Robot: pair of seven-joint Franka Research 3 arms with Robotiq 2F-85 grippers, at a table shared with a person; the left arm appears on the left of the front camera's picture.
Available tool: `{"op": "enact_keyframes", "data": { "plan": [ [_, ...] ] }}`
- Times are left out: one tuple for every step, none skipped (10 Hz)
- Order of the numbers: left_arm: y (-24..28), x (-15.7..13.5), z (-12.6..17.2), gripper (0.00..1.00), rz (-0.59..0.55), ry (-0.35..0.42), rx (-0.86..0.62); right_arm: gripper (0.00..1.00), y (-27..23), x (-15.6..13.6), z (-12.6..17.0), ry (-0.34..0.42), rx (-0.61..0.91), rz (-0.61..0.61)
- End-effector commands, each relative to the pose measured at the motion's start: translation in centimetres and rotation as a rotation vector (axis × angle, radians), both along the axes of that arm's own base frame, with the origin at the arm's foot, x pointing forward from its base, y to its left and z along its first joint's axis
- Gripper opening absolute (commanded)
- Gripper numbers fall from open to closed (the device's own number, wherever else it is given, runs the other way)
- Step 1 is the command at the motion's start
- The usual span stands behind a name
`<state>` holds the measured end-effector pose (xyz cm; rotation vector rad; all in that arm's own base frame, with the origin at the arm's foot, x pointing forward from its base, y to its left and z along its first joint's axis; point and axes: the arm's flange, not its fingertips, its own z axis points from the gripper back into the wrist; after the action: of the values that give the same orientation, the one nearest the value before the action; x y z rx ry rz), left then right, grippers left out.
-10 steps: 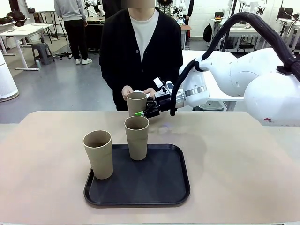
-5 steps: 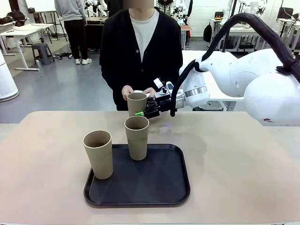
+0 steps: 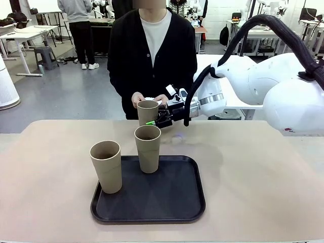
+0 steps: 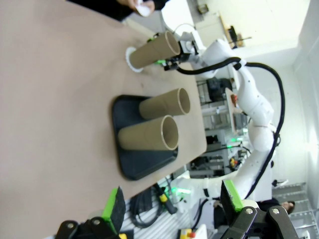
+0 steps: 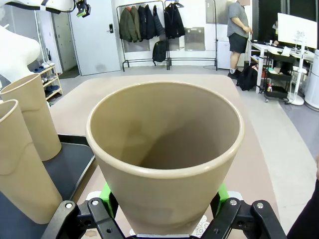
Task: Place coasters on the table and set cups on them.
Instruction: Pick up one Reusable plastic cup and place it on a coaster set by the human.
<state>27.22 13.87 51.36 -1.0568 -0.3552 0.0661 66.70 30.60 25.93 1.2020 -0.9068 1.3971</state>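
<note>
So, at the left, the left gripper (image 4: 172, 191) hangs high over the table (image 3: 45, 152) with its fingers spread wide and nothing between them. On the tray (image 3: 167, 195), the left cup (image 3: 106, 167) stands by the left edge and the middle cup (image 3: 148, 149) stands near the back. Both are upright and apart from each other.

Beyond the tray, near the table's far edge, the far cup (image 3: 147, 112) is upright. The right gripper (image 3: 152, 121) pinches its lower wall from the right, green pads pressed on opposite sides. A coaster (image 4: 132, 58) lies under its base; I cannot tell whether the cup rests on it or hovers just above. Just behind, the person's hands (image 3: 137, 98) hold something white, probably more coasters.

The cups look light, stiff and matte, so the pads should bite well. They are tall and narrow at the foot, though, and would tip easily. I would take them across the wall at or below mid-height, firmly, since the taper could let a loose grip slide. The coaster looks like thin paper, limp, and apt to skid or crease if a cup drags on it.
</note>
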Motion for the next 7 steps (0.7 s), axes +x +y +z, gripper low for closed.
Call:
{"op": "enact_keyframes", "data": {
  "plan": [
    [0.13,0.06,0.06,1.00,-0.005,-0.024,-0.005,0.85,-0.06,-0.10,0.15,-0.011,0.021,0.034],
    [0.13,0.06,0.06,1.00,-0.005,-0.024,-0.005,0.85,-0.07,-0.10,0.09,-0.008,0.026,0.040],
    [0.13,0.06,0.06,1.00,-0.005,-0.024,-0.005,0.85,-0.15,-0.03,0.03,-0.008,0.029,0.040],
    [0.13,0.06,0.06,1.00,-0.005,-0.024,-0.005,0.85,-0.20,0.05,0.01,-0.008,0.035,0.041],
    [0.13,0.06,0.06,1.00,-0.005,-0.024,-0.005,0.85,-0.21,0.02,-0.04,-0.008,0.037,0.046],
    [0.13,0.06,0.06,1.00,-0.005,-0.024,-0.005,0.85,-0.24,0.06,-0.05,-0.013,0.036,0.050],
    [0.13,0.06,0.06,1.00,-0.005,-0.024,-0.005,0.85,-0.32,0.13,-0.10,-0.022,0.032,0.049]
  ]
}}
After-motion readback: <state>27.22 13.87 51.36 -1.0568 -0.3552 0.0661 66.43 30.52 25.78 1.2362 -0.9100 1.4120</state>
